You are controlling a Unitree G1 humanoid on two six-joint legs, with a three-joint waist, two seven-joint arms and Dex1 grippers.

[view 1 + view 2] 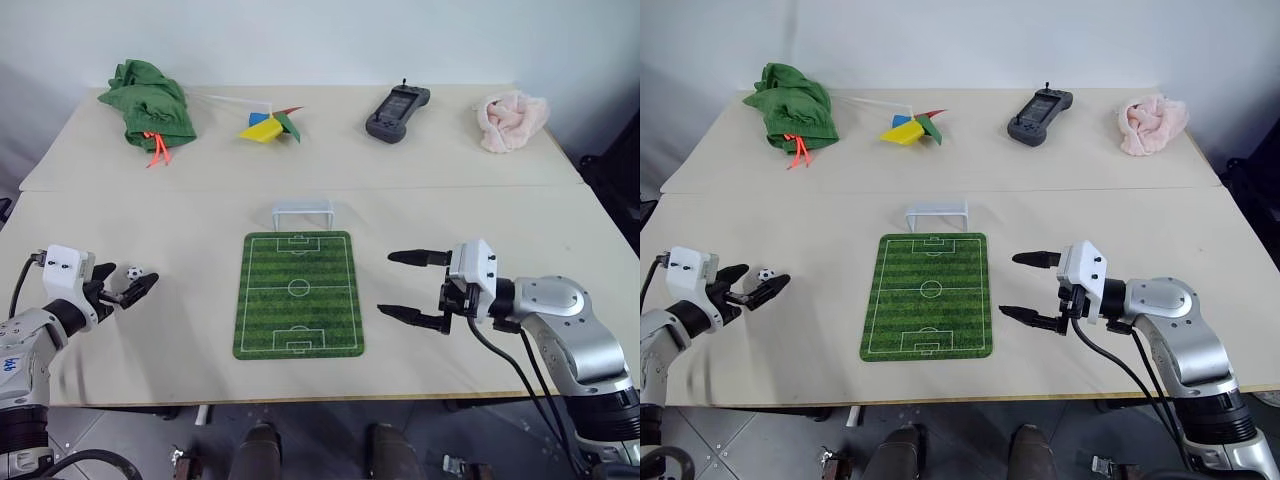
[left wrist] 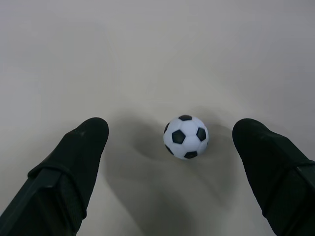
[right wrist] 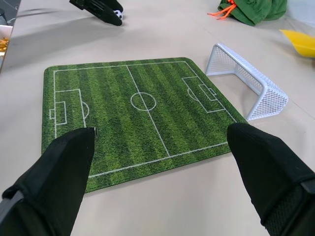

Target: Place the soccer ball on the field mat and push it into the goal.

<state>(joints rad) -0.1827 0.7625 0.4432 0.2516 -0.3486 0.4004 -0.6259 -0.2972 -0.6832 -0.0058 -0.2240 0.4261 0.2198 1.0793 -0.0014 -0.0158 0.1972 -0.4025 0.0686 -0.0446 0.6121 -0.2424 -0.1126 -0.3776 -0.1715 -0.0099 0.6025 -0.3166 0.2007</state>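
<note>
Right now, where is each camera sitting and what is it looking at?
Head cameras: high up, looking down over the table, with both arms showing.
Left wrist camera: behind the open left claw, looking at the soccer ball between its fingers.
Right wrist camera: behind the open right claw, looking across the field mat to the goal.
Shared: both wrist views show the ball.

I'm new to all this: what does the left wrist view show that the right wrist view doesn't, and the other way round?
Left wrist view: the ball close up on the bare table, lying between the left gripper's open jaws and touching neither. Right wrist view: the mat with the goal at one short end and a green cloth beyond, seen between the right gripper's open jaws. Shared: the ball by the left gripper, small and far off in the right wrist view, and the table.
</note>
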